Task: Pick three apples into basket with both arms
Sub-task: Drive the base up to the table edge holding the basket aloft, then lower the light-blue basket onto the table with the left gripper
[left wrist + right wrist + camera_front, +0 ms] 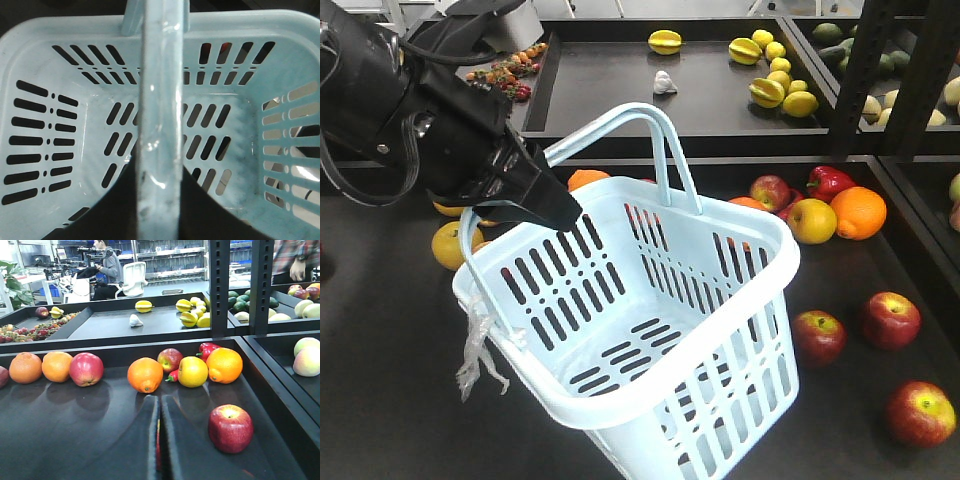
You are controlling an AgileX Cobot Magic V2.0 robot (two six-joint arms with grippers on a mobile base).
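The basket [700, 378] is held by its handle [159, 100] in the left gripper [542, 200], which is closed around this handle. The basket is tilted over the dark shelf [380, 340], with its open side turned towards the front camera. Three apples [818, 335] [891, 318] [920, 412] are laid on the shelf at its right, apart from it. The right gripper [159, 440] is seen only by its own camera: its fingers are pressed together, with only a thin slit between them. One apple [230, 428] is found just beside them, on the right.
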